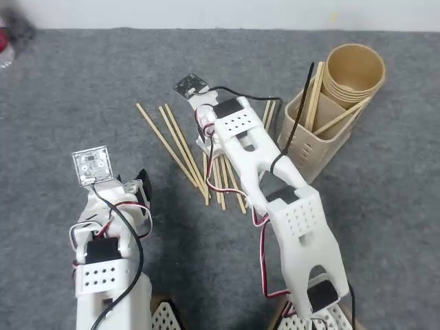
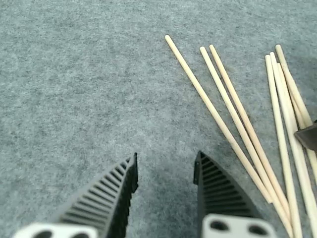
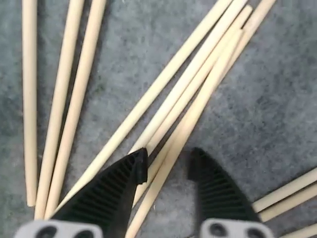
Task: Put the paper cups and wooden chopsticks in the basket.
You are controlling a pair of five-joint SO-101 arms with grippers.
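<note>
**Q:** High view first. Where's the task stuff?
**A:** Stacked tan paper cups [image 1: 354, 69] stand upright in the beige slotted plastic basket [image 1: 309, 148], toward the far right of the grey felt surface [image 1: 69, 89]. A few pale wooden sticks [image 1: 315, 96] lean in the basket beside the stack.

**Q:** And the others?
**A:** Loose wooden chopsticks [image 1: 163, 141] lie fanned across the middle of the surface, the nearest ones just beside the basket.

**Q:** Your right gripper?
**A:** My right gripper [image 3: 167, 162] sits low over that fan. Its black ridged fingers [image 3: 124, 183] are apart, and at least one loose chopstick runs through the gap between the tips. Can't tell whether the fingers touch any wood.

**Q:** Left one?
**A:** My left gripper [image 2: 166, 171] hangs over bare felt toward the near left of the surface. Its fingers are apart with nothing between them. The closest loose chopsticks lie off to one side, apart from it.
</note>
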